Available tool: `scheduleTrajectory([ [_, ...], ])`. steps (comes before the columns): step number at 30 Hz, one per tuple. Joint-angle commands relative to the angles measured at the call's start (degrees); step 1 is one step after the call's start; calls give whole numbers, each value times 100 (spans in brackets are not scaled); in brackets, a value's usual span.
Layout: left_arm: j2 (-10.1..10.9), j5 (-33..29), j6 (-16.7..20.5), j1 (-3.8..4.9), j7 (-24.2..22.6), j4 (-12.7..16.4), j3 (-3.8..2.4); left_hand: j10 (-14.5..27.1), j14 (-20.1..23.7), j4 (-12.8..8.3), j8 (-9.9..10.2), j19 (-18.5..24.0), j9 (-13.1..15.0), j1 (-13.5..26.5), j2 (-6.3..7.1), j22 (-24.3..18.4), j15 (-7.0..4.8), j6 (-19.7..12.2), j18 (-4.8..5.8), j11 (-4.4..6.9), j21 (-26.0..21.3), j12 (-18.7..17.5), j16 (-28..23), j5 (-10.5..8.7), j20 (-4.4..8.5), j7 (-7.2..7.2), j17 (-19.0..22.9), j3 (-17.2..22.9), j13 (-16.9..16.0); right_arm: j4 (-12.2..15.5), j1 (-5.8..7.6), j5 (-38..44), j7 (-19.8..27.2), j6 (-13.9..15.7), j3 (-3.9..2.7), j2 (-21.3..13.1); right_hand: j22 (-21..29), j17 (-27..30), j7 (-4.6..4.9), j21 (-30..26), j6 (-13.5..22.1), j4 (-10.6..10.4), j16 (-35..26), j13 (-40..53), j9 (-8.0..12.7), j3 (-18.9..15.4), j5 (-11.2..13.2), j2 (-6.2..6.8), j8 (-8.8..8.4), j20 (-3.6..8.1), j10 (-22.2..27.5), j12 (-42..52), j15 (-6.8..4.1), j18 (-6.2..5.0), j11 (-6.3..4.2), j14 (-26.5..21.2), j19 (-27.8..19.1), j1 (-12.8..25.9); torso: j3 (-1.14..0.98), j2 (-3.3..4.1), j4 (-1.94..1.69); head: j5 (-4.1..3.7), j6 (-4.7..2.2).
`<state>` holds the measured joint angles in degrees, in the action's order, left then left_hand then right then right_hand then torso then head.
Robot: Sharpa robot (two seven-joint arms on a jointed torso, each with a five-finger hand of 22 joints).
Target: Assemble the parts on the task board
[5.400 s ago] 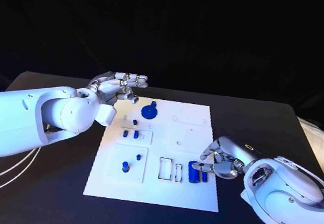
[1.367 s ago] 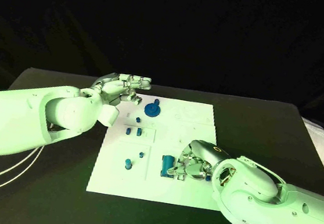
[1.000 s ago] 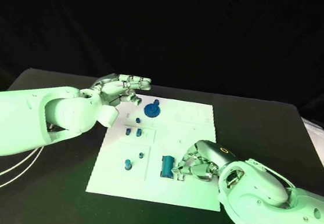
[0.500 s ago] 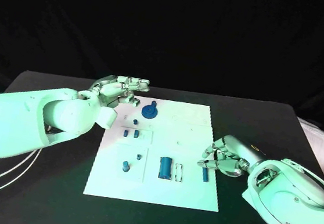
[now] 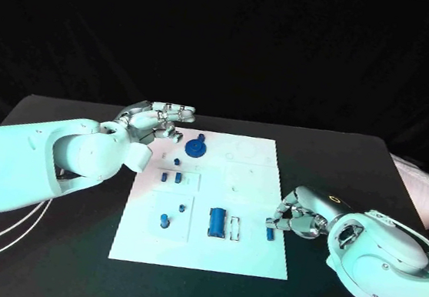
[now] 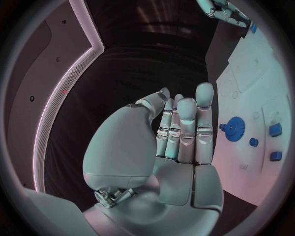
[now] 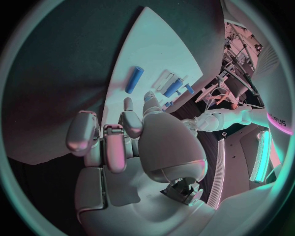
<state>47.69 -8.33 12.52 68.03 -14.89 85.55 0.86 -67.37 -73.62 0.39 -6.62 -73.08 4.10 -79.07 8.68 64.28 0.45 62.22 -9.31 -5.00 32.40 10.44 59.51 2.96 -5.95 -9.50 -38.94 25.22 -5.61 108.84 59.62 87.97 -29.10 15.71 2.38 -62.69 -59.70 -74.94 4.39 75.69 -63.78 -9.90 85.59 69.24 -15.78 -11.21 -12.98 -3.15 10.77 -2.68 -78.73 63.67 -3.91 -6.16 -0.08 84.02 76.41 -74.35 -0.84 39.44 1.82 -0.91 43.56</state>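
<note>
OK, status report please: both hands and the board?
Left hand open, at board's far left corner. Right hand nearly closed, beside small blue part. Larger blue part in its slot on task board. Nothing blocking.

blue part newly in board slot

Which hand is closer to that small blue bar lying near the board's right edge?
Right. The right hand sits just beside the small blue bar; the left hand is at the board's far left corner.

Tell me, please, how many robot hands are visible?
2: the left robot hand by the far left corner of the task board; the right robot hand at its right edge, beside a slim blue part.
</note>
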Motion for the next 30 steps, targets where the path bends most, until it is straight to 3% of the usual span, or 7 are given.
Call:
scheduleTrajectory([
  [1,-6,6,-118,0,-33,12,-4,44,44,-7,-34,29,-9,-5,-48,-5,-13,-40,-49,-11,-37,19,-28,11,-9,15,5,-29,-8,-29,-30,350,-319,-393,4,36,-4,-678,-4,-33,-54,-47,-27,6,-7,0,22,17,-31,16,-35,27,6,34,-1,429,1,54,1,3,-1,9,11],
  [11,3,6,-122,-2,-25,15,-4,44,44,-7,-34,29,-9,-5,-48,-5,-13,-40,-49,-11,-37,19,-28,11,-9,15,5,-29,-8,-87,-75,431,-380,-567,5,148,-8,-676,-16,-32,-80,-72,-29,40,-13,3,13,2,-26,18,-56,68,2,35,-8,429,4,57,3,1,-1,23,30],
  [23,13,6,-132,-2,-20,20,-4,44,44,-7,-34,29,-9,-5,-48,-5,-13,-40,-49,-11,-37,19,-28,11,-9,15,5,-29,-8,-172,-163,598,-391,-713,6,322,-9,-682,-43,-39,-105,42,-31,43,-21,109,-10,-14,-53,42,-53,50,-25,35,-37,432,11,-234,2,-1,6,40,57],
  [25,13,6,-132,-2,-20,20,-4,44,44,-7,-34,29,-9,-5,-48,-5,-13,-40,-49,-11,-37,19,-28,11,-9,15,5,-29,-8,-181,-177,627,-390,-737,6,357,-9,-680,-46,-41,-109,91,-33,44,-21,152,57,-23,-61,48,-51,45,-30,35,-42,431,12,-329,1,0,4,44,57],
  [28,14,6,-136,-2,-18,22,-4,44,44,-7,-34,29,-9,-5,-48,-5,-13,-40,-49,-11,-37,19,-28,11,-9,15,5,-29,-8,-202,-195,767,-396,-815,6,406,-13,-686,-72,-45,-116,319,-33,35,-18,431,600,-139,-85,77,-30,12,-63,35,-70,432,18,-757,4,-1,-2,41,65],
  [30,16,6,-134,-2,-18,24,-4,44,44,-7,-34,29,-9,-5,-48,-5,-13,-40,-49,-11,-37,19,-28,11,-9,15,5,-29,-8,-219,-203,931,-400,-907,6,430,-17,-682,-78,-47,-119,468,-37,18,-13,606,779,-163,-102,88,-6,-24,-69,38,-78,431,21,-989,7,0,-1,41,72],
])
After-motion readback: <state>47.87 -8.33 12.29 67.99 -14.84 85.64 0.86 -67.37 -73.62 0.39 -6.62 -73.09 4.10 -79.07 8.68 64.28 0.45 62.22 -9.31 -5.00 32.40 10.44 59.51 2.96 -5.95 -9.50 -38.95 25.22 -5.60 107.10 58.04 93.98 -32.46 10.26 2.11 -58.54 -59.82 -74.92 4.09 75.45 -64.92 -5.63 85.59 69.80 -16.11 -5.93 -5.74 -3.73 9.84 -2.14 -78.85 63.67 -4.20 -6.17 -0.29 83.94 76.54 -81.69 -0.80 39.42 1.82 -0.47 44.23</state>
